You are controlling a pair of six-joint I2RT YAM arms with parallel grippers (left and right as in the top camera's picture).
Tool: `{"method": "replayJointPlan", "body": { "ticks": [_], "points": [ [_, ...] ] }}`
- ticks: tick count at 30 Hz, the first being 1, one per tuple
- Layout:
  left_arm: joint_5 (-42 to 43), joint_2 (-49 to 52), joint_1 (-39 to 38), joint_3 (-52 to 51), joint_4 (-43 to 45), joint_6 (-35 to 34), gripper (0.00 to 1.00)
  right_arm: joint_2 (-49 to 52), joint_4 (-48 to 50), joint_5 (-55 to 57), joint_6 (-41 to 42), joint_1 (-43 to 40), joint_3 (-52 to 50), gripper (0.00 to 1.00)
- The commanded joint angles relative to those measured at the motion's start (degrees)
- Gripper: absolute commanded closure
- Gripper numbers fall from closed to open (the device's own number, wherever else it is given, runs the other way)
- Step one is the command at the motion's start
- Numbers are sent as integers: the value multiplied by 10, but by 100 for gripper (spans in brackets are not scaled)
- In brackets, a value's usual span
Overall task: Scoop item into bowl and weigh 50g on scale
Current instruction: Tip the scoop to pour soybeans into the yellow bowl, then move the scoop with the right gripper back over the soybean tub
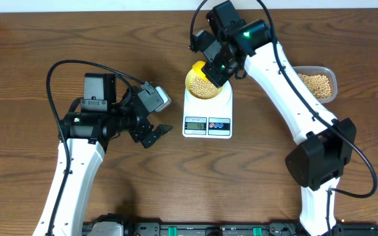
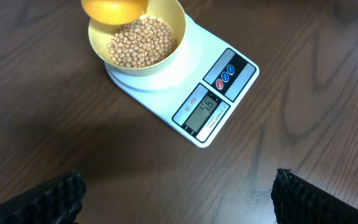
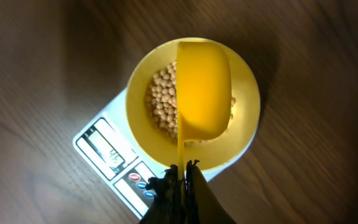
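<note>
Overhead view: the work surface is a brown wood-grain table [image 1: 31,39] that fills nearly the whole frame. A pale strip runs along its far edge, and a dark mounting rail [image 1: 189,229] lies along the near edge. Nothing of the room beyond is visible.

The scale [image 1: 207,121] sits flat at the table centre. It is white and has a grey display [image 2: 204,107] with one red and two blue buttons [image 2: 225,73] beside it. The display shows 46.

The bowl [image 2: 166,59] is pale yellow and stands upright on the scale platform, covering most of it. The beans [image 2: 140,42] are small, round and tan. They form a shallow heap covering the bowl floor. More beans fill a clear rectangular tub [image 1: 317,84] at the far right of the table, well apart from the scale.

The right gripper [image 3: 182,177] is closed on the thin handle of a yellow scoop [image 3: 202,87]. The scoop hangs directly over the bowl and hides part of the heap.

The left gripper [image 2: 179,208] hovers just left of the scale. Its jaws are spread wide and hold nothing.
</note>
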Motion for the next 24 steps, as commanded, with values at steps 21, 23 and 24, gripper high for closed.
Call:
{"method": "replayJointPlan", "body": {
  "ticks": [21, 23, 24],
  "points": [
    [-3, 4, 3, 0, 0, 9, 2, -84, -45, 1, 146, -132, 37, 99],
    [-3, 4, 3, 0, 0, 9, 2, -90, -84, -6, 152, -178, 37, 99],
    [-3, 4, 3, 0, 0, 9, 2, -90, -101, -12, 152, -197, 37, 99]
  ]
}}
